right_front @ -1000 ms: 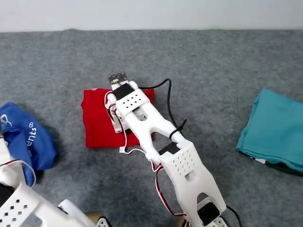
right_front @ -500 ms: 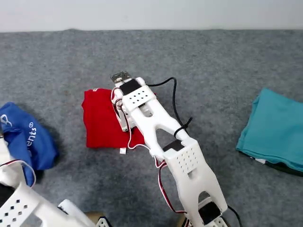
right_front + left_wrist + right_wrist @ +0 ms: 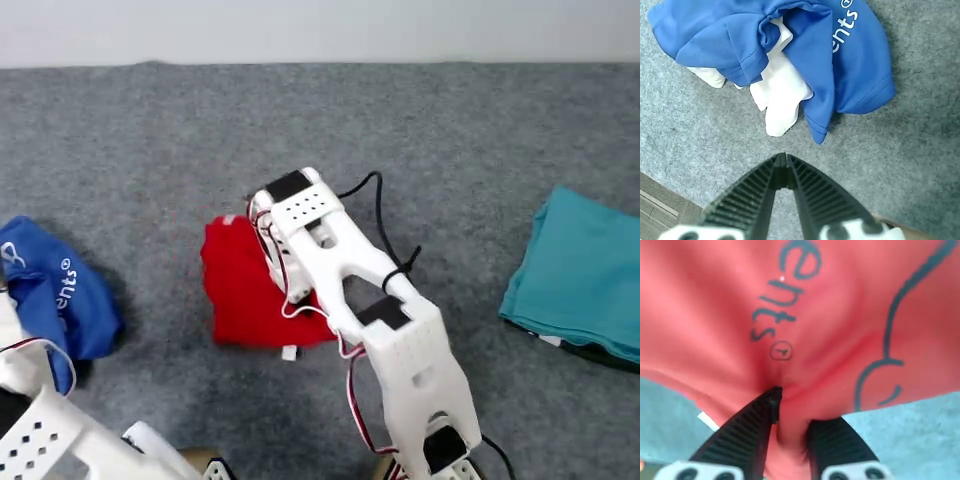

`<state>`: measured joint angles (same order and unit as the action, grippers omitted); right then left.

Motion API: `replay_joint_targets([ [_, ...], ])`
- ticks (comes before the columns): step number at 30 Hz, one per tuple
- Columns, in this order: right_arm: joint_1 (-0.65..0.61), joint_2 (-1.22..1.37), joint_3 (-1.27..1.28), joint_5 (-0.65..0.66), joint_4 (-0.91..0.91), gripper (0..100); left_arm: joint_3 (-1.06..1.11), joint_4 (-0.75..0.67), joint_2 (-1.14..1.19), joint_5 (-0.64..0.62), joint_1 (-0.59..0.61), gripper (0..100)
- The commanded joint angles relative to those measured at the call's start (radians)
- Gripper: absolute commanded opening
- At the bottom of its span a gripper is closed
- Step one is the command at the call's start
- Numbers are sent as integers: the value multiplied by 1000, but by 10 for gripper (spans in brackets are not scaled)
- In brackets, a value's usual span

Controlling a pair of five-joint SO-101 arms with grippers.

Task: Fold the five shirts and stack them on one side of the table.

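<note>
A folded red shirt (image 3: 245, 295) lies on the grey table left of centre. The white right arm stretches over it from the front, and its gripper (image 3: 781, 405) is shut on the red shirt (image 3: 840, 330), with cloth pinched between the black fingers. A crumpled blue shirt (image 3: 50, 290) with white cloth under it lies at the left edge. The left gripper (image 3: 785, 165) hangs shut just short of the blue shirt (image 3: 790, 45), holding nothing. A folded teal shirt (image 3: 585, 275) tops a stack at the right edge.
A dark garment (image 3: 590, 352) shows under the teal shirt. The left arm's white base (image 3: 40, 430) fills the front left corner. Bare grey carpet (image 3: 450, 140) covers the back and the stretch between the red shirt and the stack.
The right arm has pulled the red shirt to the right and toward the front, its gripper staying on the cloth. The blue shirt and the teal stack have not moved.
</note>
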<state>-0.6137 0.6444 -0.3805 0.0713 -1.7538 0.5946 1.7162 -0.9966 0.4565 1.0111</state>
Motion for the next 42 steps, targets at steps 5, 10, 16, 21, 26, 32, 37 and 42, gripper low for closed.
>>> replay_joint_targets([
  [5,179,-274,253,259,-28,10,-10,-14,-11,5,-5,7],
  [10,387,-252,195,551,70,10,-8,-14,-11,5,-6,7],
  [16,498,-150,26,815,309,9,-2,-14,-11,5,-6,7],
  [21,467,-42,-126,815,383,12,-2,-14,-11,5,-6,7],
  [26,433,1,-219,730,308,102,-2,-17,-11,6,-6,7],
  [32,430,-1,-394,474,168,235,-2,-20,-11,8,-6,7],
  [37,387,-1,-531,361,7,232,-2,-20,-11,5,-6,7],
  [42,265,-1,-526,347,-41,39,-2,-20,-11,5,-6,7],
])
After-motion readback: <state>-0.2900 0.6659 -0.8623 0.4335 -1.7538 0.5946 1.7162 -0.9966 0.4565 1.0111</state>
